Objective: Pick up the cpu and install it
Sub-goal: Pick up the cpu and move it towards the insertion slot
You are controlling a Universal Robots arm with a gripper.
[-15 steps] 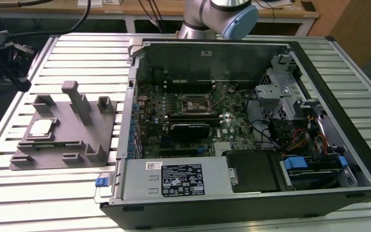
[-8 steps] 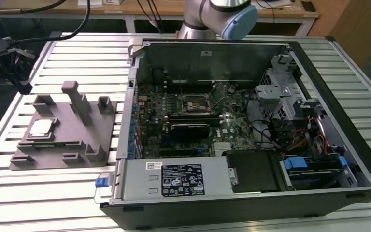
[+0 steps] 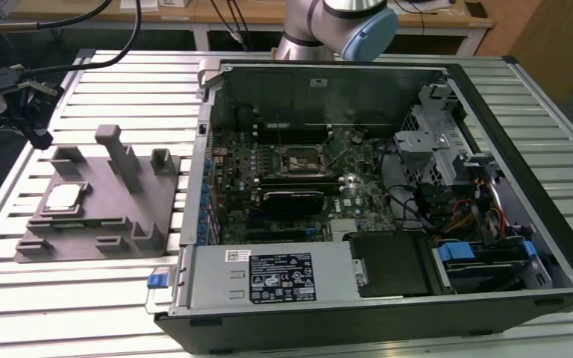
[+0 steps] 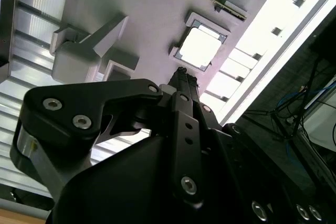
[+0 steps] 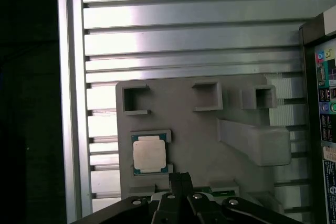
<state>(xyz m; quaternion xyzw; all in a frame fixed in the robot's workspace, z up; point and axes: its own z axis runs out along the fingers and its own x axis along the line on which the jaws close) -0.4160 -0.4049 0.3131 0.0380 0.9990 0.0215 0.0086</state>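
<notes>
Slatted tabletop (image 3: pixel 98 67) carries an open PC case (image 3: pixel 525 97) filling centre-right of the exterior view, w/ board and socket (image 3: pixel 304 159) inside. Grey fixture (image 3: pixel 117 216), lower left, holds the cpu (image 3: pixel 65 197) flat in its pocket. Step: approach, pre-pick. Gripper (image 5: pixel 181 176) clenched, empty, near cpu, not touching. Grasp prob. needs jaws parted, straddling chip.

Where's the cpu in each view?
Exterior view: cpu in a recess of the grey fixture, at the exterior view's left of the computer case.
First wrist view: cpu in that recess, beside the gripper.
Second wrist view: cpu just past the gripper.
Shared landmark: the grey fixture.
</notes>
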